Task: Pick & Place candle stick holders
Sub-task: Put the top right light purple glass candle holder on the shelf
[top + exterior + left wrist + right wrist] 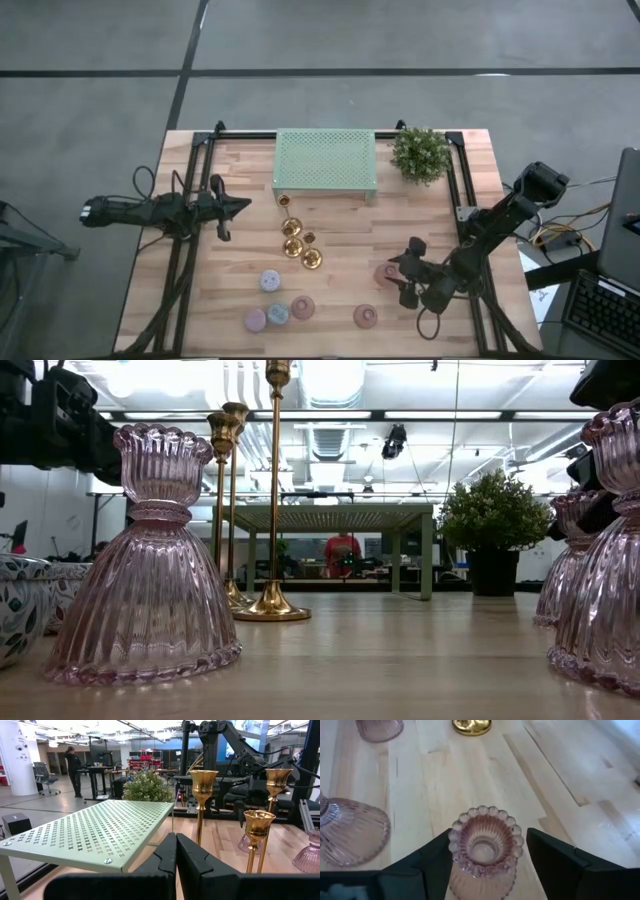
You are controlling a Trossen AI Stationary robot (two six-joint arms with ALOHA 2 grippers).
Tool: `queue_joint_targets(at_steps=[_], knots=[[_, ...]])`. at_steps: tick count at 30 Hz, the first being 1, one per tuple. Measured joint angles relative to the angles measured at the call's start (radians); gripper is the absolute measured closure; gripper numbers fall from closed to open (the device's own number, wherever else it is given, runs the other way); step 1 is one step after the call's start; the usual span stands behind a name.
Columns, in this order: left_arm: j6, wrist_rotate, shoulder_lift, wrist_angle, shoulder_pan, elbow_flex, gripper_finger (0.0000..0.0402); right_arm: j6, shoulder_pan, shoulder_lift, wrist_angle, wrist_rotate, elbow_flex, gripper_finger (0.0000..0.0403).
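Several gold holders point(293, 240) stand upright on their bases mid-table, with squat pastel ones point(278, 308) nearer the front edge. Two pink glass holders stand at the front. Another point(485, 847) stands upright between the open fingers of my right gripper point(400, 277), which comes at it from the table's right. My left gripper point(238, 207) is shut and empty, left of the gold holders point(202, 780), pointing toward them. My right gripper has one finger point(437, 860) close against the beaded rim point(456, 837) of the pink glass holder. I cannot tell whether it touches. The other finger point(550, 860) stands apart from the rim. The holder stands upright on the table.
A mint-green perforated stand point(326, 162) is at the table's far middle, with a small bushy plant point(420, 153) to its right. A black frame rail point(462, 190) runs along the table's right side. In the low view, pink glass holders point(150, 560) stand close to the camera.
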Motion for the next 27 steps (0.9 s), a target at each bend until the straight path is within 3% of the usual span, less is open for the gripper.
queue_joint_targets(at_steps=[14,21,27], knots=[[0.000,0.000,0.000,0.000,0.000,0.000,0.0392,-0.002,-0.004,-0.003,0.004,-0.001,0.000,0.0261],[0.000,0.000,0.000,0.000,0.000,0.000,0.0392,-0.019,-0.024,-0.030,0.000,-0.002,-0.002,0.0261],[0.000,0.000,0.000,0.000,0.000,0.000,0.0392,-0.067,-0.033,-0.103,0.003,0.081,-0.002,0.0263]])
